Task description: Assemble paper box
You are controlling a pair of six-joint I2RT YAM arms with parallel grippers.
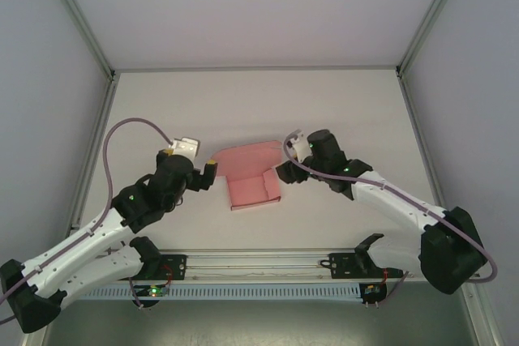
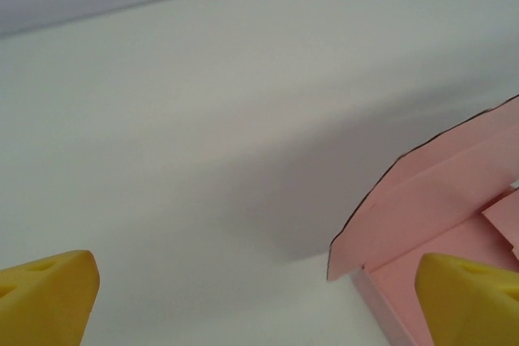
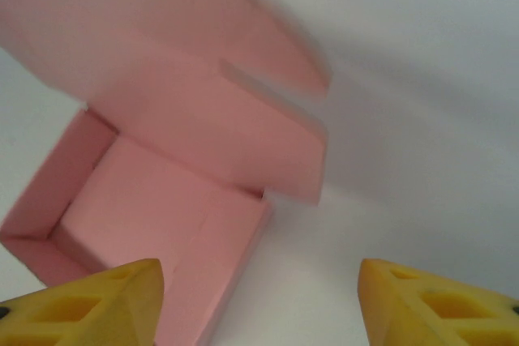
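The pink paper box (image 1: 252, 191) lies mid-table as a shallow open tray, with its lid flap (image 1: 246, 157) folded back on the far side. My left gripper (image 1: 212, 174) is at the tray's left edge, fingers wide open. In the left wrist view the paper box (image 2: 438, 200) sits at the lower right, its corner just inside the right fingertip (image 2: 470, 297) of the left gripper (image 2: 258, 305). My right gripper (image 1: 284, 173) is at the tray's right edge. In the right wrist view the right gripper (image 3: 263, 305) stands open astride the right wall of the paper box (image 3: 154, 200), gripping nothing.
The white table (image 1: 324, 111) is boxed in by grey walls and metal posts at the left, right and back. A rail (image 1: 259, 263) with the arm bases runs along the near edge.
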